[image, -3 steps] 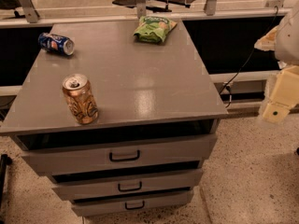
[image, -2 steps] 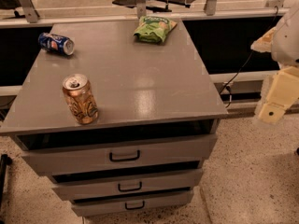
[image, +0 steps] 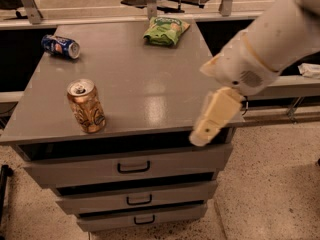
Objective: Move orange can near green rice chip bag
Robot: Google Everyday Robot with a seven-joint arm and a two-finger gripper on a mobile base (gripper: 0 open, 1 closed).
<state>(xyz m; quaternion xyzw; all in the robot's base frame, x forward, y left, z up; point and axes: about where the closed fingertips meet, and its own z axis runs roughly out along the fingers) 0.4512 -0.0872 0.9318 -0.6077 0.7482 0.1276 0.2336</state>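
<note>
Camera view catches me at the approach step: my cream-coloured gripper (image: 214,118) hangs at the front-right corner of the grey metal drawer cabinet (image: 150,79). It is set wide, and it carries nothing. The orange-gold metallic drink can (image: 86,106) stands upright near the cabinet's front-left corner, well apart from me, and the crinkly bright green rice chip bag (image: 166,31) lies at the cabinet's back edge, right of centre. Next, I judge, I must cross along the cabinet's front to the can and grasp it before carrying it towards the back.
</note>
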